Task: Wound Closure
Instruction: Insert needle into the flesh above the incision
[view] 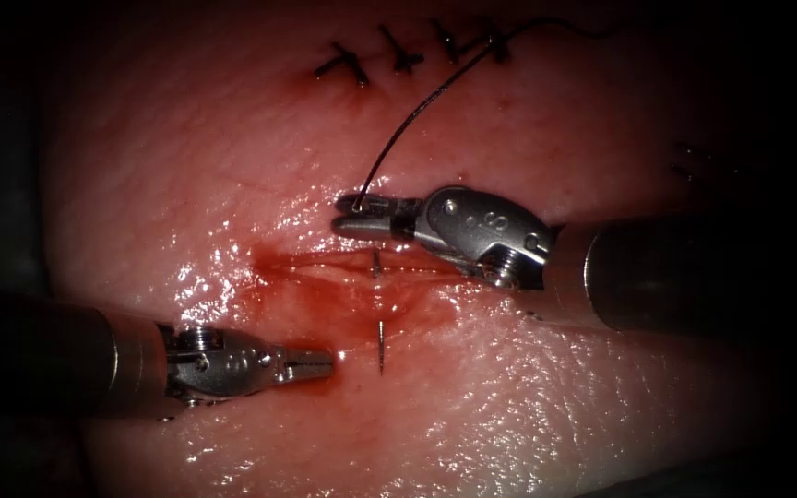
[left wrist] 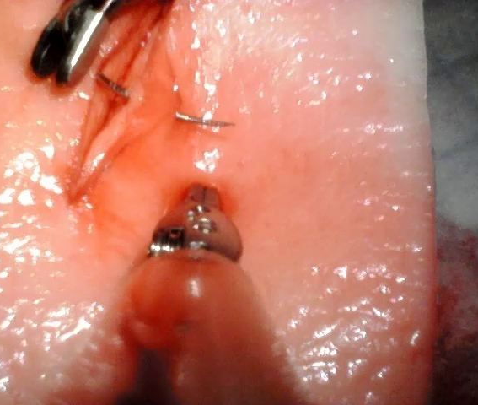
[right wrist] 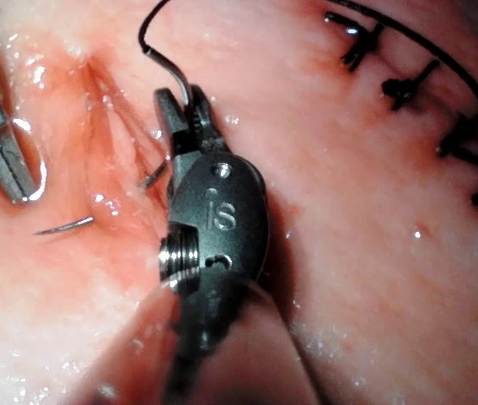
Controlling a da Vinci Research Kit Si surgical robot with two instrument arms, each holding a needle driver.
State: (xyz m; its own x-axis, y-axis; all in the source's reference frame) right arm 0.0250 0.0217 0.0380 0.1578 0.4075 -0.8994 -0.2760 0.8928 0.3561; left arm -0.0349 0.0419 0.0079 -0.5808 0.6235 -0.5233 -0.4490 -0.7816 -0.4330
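Observation:
The cut (view: 325,267) runs across the tissue (view: 555,397), wet with red fluid. My right tool (view: 354,213) lies along the cut's far edge, jaws shut on the curved needle close to its tail, where the black thread (view: 417,111) joins. The needle is in the tissue. A short piece (view: 376,264) shows inside the cut and its tip (view: 381,347) sticks out of the near edge. My left tool (view: 320,362) rests just left of that tip, shut and holding nothing. The left wrist view shows the tip (left wrist: 205,122) ahead of the left tool (left wrist: 201,198); the right wrist view shows the right tool (right wrist: 181,105).
Several finished black stitches (view: 398,55) stand in a separate row beyond the open cut, and the thread runs over and on past the last of them (view: 495,44). The stitches (right wrist: 407,84) also show in the right wrist view. The tissue's edge (left wrist: 428,169) drops off beside the left tool.

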